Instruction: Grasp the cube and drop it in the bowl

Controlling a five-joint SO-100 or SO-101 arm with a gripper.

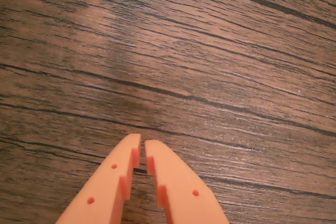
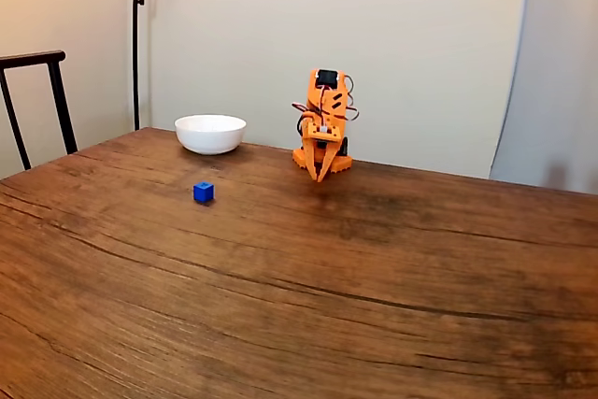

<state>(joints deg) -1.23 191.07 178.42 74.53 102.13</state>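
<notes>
Dark wood-grain bench (image 2: 392,268) against a plain cream wall. The orange two-finger gripper (image 2: 320,178) points down at the bench with its jaws nearly closed on nothing (just a sliver of gap). In the fixed view, the tiny bright-blue cube (image 2: 203,192) sits well left of the gripper, and the glossy round white bowl (image 2: 210,134) sits further back left.

Chair (image 2: 37,100) cut by left edge; lamp pole (image 2: 136,35) top cropped.

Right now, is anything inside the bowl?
Cannot tell: the fixed view shows the white bowl from the side, so its rim hides the inside. The blue cube sits on the table in front of it.
</notes>
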